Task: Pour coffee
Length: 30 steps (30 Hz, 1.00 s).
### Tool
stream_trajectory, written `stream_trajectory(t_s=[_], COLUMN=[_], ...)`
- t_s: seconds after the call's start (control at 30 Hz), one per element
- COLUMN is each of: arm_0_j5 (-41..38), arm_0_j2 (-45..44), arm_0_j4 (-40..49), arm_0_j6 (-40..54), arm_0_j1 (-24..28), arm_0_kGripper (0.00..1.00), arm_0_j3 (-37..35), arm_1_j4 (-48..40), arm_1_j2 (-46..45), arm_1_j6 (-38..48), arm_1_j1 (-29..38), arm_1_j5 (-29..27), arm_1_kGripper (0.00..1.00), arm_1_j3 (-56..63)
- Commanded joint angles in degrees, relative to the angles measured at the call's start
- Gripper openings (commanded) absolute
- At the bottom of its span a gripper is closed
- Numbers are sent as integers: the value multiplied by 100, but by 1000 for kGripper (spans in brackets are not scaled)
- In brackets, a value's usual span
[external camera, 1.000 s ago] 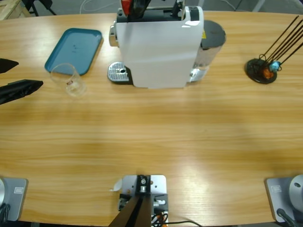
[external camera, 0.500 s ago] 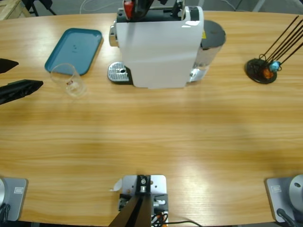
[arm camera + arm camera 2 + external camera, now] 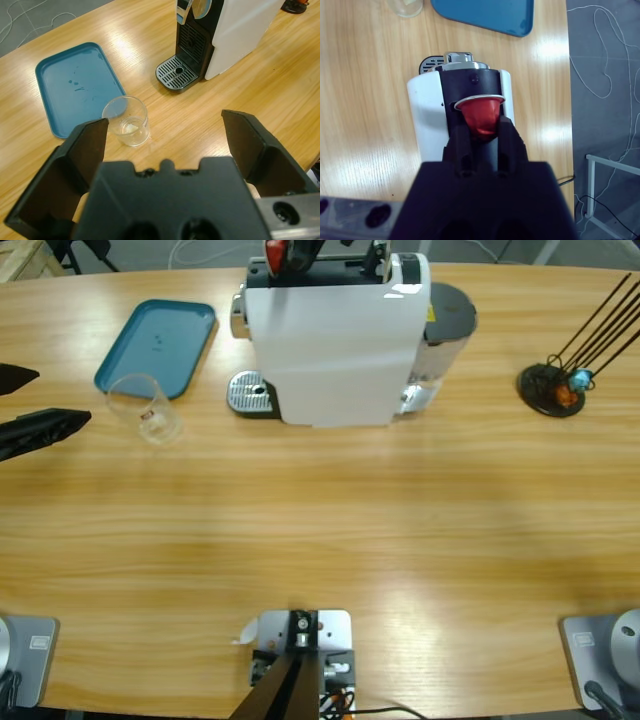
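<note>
The right claw [image 3: 481, 131] pinches a light red capsule [image 3: 481, 114] above the coffee machine [image 3: 335, 335]. The left claw [image 3: 165, 145] is spread near the fragile, slippery glass [image 3: 126, 120] on the worktop [image 3: 320, 530]; no coffee is visible yet.

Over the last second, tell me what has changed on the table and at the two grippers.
Almost nothing. The red capsule held by the right gripper has crept slightly to the right above the coffee machine. The left gripper stays open beside the empty glass, and the blue tray and capsule holder have not moved.
</note>
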Motion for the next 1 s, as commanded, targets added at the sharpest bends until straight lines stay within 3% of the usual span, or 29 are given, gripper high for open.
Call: stream_trajectory(t_s=[0.03, 0.17, 0.2, 0.27, 0.37, 0.77, 1.0], arm_0_j5=[-49, -49, -52, -52, -52, -52, -87], arm_0_j2=[61, 61, 61, 61, 52, 8, 21], arm_0_j4=[67, 67, 67, 67, 69, 102, 111], arm_0_j6=[-81, -80, -81, -81, -81, -81, -81], arm_0_j1=[1, 8, 4, 6, 4, -10, -36], arm_0_kGripper=[977, 977, 977, 977, 977, 977, 977], arm_0_j3=[160, 160, 160, 160, 160, 169, 160], arm_1_j4=[192, 252, 287, 426, 540, 718, 1012], arm_1_j2=[437, 398, 393, 402, 387, 328, -142], arm_1_j6=[-42, -39, -33, -33, -33, -16, 222], arm_1_j1=[80, 80, 80, 80, 80, 103, 611], arm_1_j5=[26, 23, 18, 18, 11, -30, -111], arm_1_kGripper=[0, 0, 56, 319, 490, 493, 505], arm_1_j3=[42, 27, 13, -52, -89, -248, -970])
